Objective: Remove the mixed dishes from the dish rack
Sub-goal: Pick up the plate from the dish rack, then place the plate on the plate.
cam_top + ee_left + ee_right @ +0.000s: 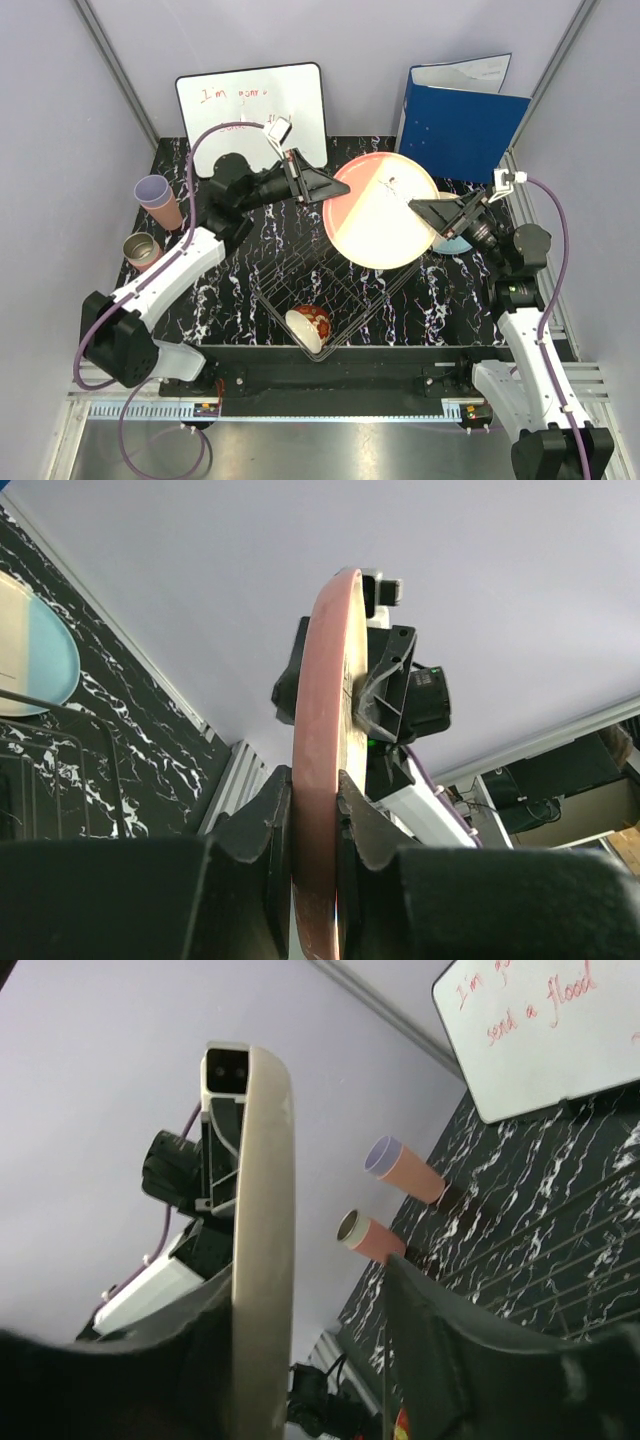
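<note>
A round cream-pink plate (385,215) hangs tilted above the black wire dish rack (345,290). My left gripper (335,190) is shut on the plate's left rim; in the left wrist view both fingers press the rim (320,730). My right gripper (425,210) straddles the right rim and is open. In the right wrist view one finger lies against the plate edge (265,1240), while the other finger (440,1330) stands apart from it. A small cream-and-brown bowl (310,328) lies in the rack's near corner. A second plate (455,243) rests on the table under the right arm.
Two pink tumblers (158,200) (143,250) stand on the table's left side. A whiteboard (250,110) and a blue folder (460,125) lean against the back wall. The table top (230,285) is black marble.
</note>
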Action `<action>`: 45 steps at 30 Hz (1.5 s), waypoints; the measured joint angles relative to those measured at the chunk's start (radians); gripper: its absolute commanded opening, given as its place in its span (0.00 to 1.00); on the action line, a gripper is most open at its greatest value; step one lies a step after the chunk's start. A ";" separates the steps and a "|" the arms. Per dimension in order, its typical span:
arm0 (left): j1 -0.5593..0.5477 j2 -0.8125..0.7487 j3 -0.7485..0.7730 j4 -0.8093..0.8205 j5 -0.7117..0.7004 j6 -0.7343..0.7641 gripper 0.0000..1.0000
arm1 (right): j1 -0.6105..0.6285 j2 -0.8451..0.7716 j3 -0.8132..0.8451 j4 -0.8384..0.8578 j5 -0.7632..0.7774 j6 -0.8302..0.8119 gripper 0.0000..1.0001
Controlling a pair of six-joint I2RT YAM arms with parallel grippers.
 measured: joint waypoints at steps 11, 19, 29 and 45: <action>-0.024 0.069 0.021 -0.018 0.007 0.043 0.64 | 0.003 -0.017 0.010 -0.085 0.012 -0.016 0.00; 0.075 0.043 0.217 -0.211 -0.026 0.165 0.99 | 0.008 -0.071 0.076 -0.330 0.034 -0.161 0.00; 0.266 -0.342 0.008 -0.262 -0.296 0.224 0.99 | -0.042 -0.047 0.115 -0.555 0.266 -0.194 0.00; 0.264 -0.444 -0.209 -0.345 -0.367 0.268 0.99 | -0.333 0.265 0.132 -0.506 0.561 -0.078 0.00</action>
